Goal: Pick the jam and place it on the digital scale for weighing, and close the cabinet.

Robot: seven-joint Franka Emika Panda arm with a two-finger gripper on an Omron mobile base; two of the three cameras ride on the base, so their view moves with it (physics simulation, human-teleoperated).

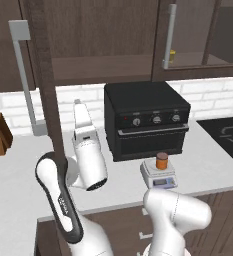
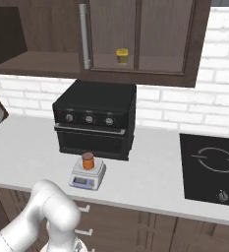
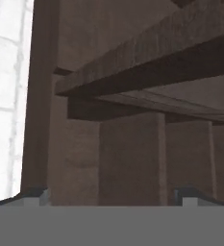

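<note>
The jam (image 1: 161,161) stands upright on the scale (image 1: 158,175), on the tabletop (image 1: 18,185) just in front of the oven (image 1: 145,119), so the weighing step looks done. What remains is the cabinet (image 1: 113,35): its left door (image 1: 48,95) swings out edge-on over the tabletop, handle (image 1: 24,75) facing left. The arm reaches up beside that door, likely to push it shut. In the hand view the claw's (image 3: 116,197) tips sit wide apart, empty, facing the cabinet's underside and shelf.

1 jam (image 1: 161,160), 1 digital scale (image 1: 158,175), 1 oven (image 1: 145,120)
</note>
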